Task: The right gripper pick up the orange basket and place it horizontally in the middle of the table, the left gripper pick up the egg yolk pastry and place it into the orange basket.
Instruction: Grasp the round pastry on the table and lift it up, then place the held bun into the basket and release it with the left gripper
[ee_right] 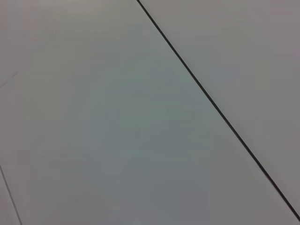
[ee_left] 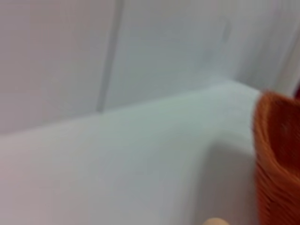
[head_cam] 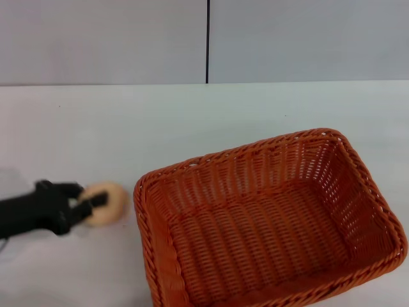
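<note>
The orange basket [head_cam: 268, 224] lies on the white table [head_cam: 192, 121], right of centre and slightly skewed, with nothing in it. Its woven side [ee_left: 279, 159] also shows in the left wrist view. The egg yolk pastry [head_cam: 110, 206], small, round and tan, sits just left of the basket's far-left corner. My left gripper [head_cam: 84, 199] reaches in from the left edge, its black fingers closed on the pastry's left rim. A sliver of the pastry [ee_left: 215, 221] shows in the left wrist view. The right gripper is out of view.
A grey wall with a dark vertical seam [head_cam: 208, 41] rises behind the table. The right wrist view shows only grey panels and a dark seam [ee_right: 215, 108]. Bare tabletop stretches behind the basket and pastry.
</note>
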Controlling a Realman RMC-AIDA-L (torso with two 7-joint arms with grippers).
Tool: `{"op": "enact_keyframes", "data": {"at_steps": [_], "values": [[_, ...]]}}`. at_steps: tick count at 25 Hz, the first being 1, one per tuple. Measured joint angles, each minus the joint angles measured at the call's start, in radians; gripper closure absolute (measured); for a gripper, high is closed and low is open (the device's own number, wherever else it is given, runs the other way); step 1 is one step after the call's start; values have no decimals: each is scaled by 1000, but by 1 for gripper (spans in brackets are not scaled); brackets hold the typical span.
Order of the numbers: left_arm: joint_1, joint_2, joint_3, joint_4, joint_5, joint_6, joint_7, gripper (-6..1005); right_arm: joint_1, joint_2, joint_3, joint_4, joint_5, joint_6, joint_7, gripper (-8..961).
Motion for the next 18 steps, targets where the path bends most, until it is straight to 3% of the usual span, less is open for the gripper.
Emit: {"op": "enact_keyframes", "data": {"at_steps": [2, 3, 6, 9, 13, 15, 18], "values": [[-2, 3, -83, -1, 0, -15, 2, 794, 1, 0, 0, 0, 0, 0, 0, 373], [-2, 3, -83, -1, 0, -15, 2, 799, 1, 0, 0, 0, 0, 0, 0, 373], [-11, 5, -243, -2, -24, -26, -1, 814, 4, 0, 0, 5, 0, -1, 0, 373], [-16, -1, -300, -1, -86, -37, -18, 832, 5, 0, 0, 11, 0, -2, 0, 373], [-20, -6, -302, -1, -140, -62, -35, 865, 6, 0, 0, 13, -1, -2, 0, 372], [-56, -12, -289, 7, -184, -196, -45, 879, 8, 0, 0, 13, -3, -2, 0, 372], [-56, -12, -289, 7, -184, -196, -45, 899, 9, 0, 0, 18, -3, -2, 0, 372]]}}
